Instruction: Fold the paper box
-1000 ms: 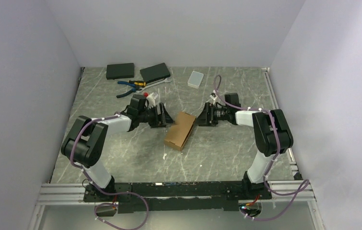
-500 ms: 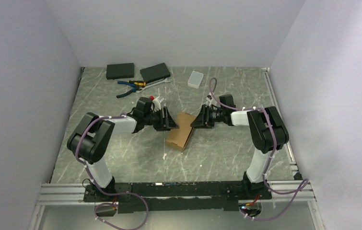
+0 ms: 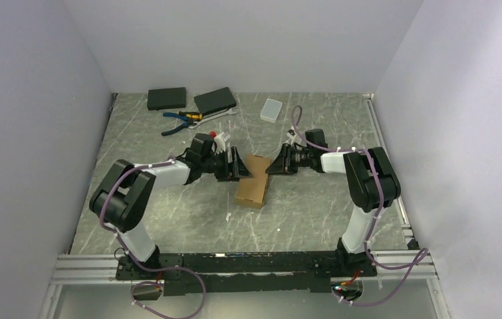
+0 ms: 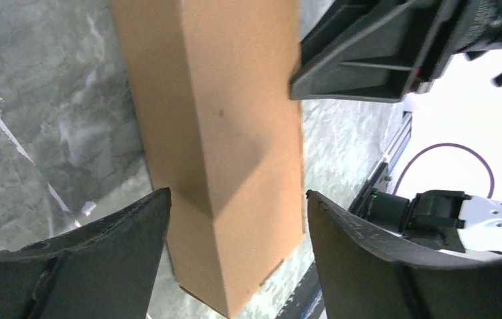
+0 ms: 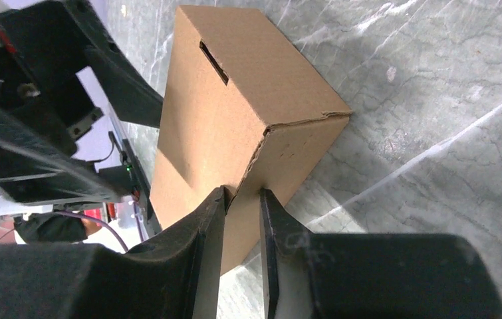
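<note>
Left jaws gape wide near the paper box (image 3: pixel 252 181); right jaws pinch it.

The brown cardboard box (image 3: pixel 252 181) has turned. A second ago it lies slanted, with its near end pointing left. Now its long side runs almost straight from front to back, and its near end sits further right.

The left gripper (image 3: pixel 240 166) has moved right, from just beside the box to its far left corner. The right gripper (image 3: pixel 274 165) has moved only a little left, and is at the box's far right corner. The two grippers are now closer together, with only the far end of the box between them.
</note>
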Action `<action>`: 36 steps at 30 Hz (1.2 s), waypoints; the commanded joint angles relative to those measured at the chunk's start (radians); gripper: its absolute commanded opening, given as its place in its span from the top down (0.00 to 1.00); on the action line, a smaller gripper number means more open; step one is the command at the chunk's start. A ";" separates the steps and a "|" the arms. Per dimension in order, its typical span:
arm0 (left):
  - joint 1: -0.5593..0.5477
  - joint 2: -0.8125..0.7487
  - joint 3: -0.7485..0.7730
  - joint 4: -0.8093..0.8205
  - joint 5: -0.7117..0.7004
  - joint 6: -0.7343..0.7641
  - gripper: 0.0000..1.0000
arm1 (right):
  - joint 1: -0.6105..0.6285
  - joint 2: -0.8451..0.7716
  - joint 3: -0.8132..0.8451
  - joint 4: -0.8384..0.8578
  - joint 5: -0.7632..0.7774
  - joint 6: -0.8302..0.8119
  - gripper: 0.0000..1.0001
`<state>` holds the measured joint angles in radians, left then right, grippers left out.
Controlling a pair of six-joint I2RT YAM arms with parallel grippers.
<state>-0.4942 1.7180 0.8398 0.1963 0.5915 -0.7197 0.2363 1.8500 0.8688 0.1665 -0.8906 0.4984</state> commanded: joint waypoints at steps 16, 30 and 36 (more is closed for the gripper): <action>0.084 -0.055 -0.131 0.299 0.125 -0.159 0.01 | -0.063 0.057 -0.005 -0.019 -0.018 -0.055 0.82; 0.040 0.113 -0.115 0.451 0.199 -0.250 0.07 | -0.067 0.071 0.002 -0.018 -0.043 -0.055 0.84; 0.023 0.155 -0.105 0.524 0.220 -0.301 0.29 | -0.068 0.060 0.002 -0.010 -0.062 -0.054 0.82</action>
<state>-0.4618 1.8595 0.7074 0.6144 0.7689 -0.9764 0.1715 1.8908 0.8703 0.1627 -1.0115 0.4934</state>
